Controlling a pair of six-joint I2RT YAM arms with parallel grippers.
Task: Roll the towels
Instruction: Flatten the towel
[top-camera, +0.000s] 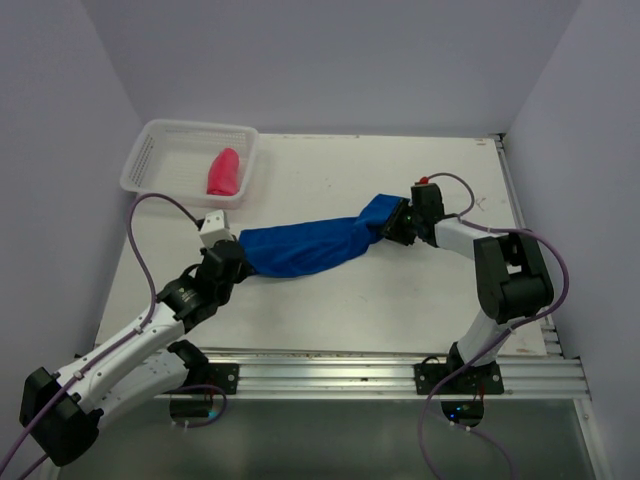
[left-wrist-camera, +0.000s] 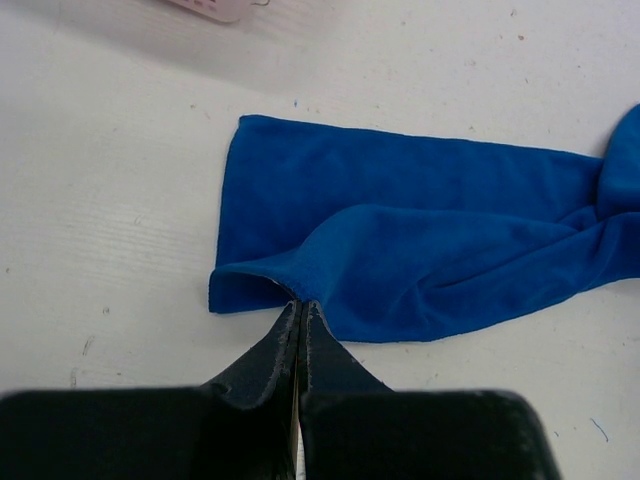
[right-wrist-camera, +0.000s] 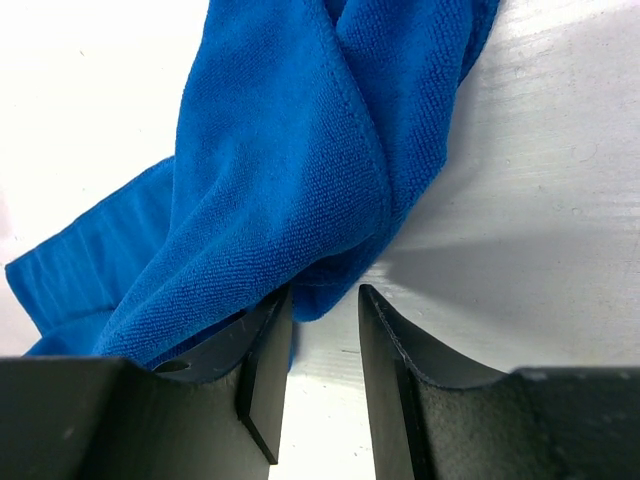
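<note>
The royal blue towel (top-camera: 305, 248) lies stretched and twisted across the table between my two grippers. My left gripper (top-camera: 240, 262) is shut on a raised fold at the blue towel's (left-wrist-camera: 420, 230) near-left edge, fingertips (left-wrist-camera: 296, 312) pressed together. At the other end, my right gripper (top-camera: 392, 222) stands open. The bunched end of the blue towel (right-wrist-camera: 280, 150) drapes over its left finger (right-wrist-camera: 262, 345) and dips between the tips, clear of the right finger (right-wrist-camera: 385, 340). The pink-red towel (top-camera: 223, 172) lies rolled up inside the white mesh basket (top-camera: 150, 150).
The basket stands at the table's far left corner, just beyond my left arm. Purple cables loop from both arms. A metal rail (top-camera: 400, 365) runs along the near edge, and walls close in the left, back and right sides.
</note>
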